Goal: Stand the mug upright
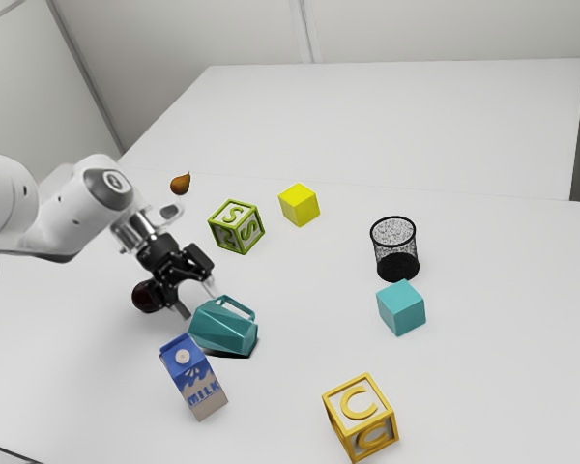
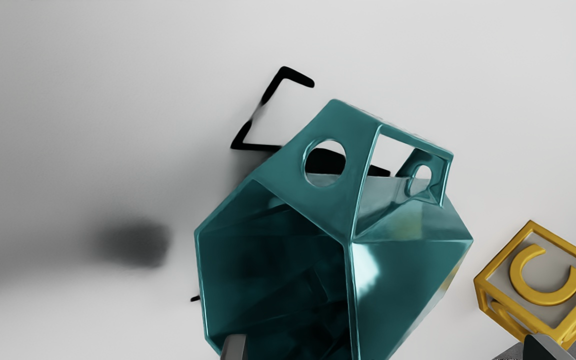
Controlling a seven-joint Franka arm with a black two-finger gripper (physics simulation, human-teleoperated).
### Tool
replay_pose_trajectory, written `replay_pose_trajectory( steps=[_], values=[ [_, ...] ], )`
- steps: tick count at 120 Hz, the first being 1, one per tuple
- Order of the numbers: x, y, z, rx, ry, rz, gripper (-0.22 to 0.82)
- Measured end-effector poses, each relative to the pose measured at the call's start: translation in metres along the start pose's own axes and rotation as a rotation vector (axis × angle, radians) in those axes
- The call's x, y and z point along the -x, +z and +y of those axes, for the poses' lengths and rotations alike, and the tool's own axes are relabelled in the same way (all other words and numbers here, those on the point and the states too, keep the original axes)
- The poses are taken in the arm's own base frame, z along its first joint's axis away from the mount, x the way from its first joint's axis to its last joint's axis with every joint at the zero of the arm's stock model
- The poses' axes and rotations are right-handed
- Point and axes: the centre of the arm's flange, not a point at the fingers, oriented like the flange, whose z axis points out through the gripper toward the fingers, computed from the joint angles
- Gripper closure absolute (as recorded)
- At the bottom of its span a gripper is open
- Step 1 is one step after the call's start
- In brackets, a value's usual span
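At the exterior view's near left, the mug (image 1: 222, 330) lies tipped, mouth toward my open gripper (image 1: 198, 303); I should pinch its wall squarely, lift clear of the milk (image 1: 194, 378), then turn.

Milk carton (image 1: 195, 379), pear (image 1: 180, 184) (brownish), teal cube (image 1: 401, 307)

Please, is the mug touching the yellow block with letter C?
Apart. The exterior view shows bare table between the mug and the yellow letter block.

Pale grey walls, white table (image 1: 387, 116), soft even light
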Motion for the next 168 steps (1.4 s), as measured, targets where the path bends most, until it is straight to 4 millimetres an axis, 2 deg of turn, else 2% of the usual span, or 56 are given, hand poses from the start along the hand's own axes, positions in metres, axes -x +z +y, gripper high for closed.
replay_pose_trajectory(
  steps=[25, 51, 82, 108, 131, 142, 168],
  values=[
    [-0.008, 0.021, 0.003, 0.041, 0.002, -0.02, 0.0],
    [-0.012, 0.034, 0.004, 0.076, 0.0, -0.026, 0.03],
    [-0.01, 0.031, 0.019, 0.09, 0.03, -0.016, 0.33],
    [-0.007, 0.026, 0.037, 0.089, 0.051, -0.016, 0.48],
    [-0.01, 0.028, 0.052, 0.083, 0.057, -0.022, 0.66],
    [-0.01, 0.029, 0.052, 0.083, 0.047, -0.024, 0.71],
    [-0.01, 0.028, 0.053, 0.082, 0.029, -0.03, 0.75]
  ],
)
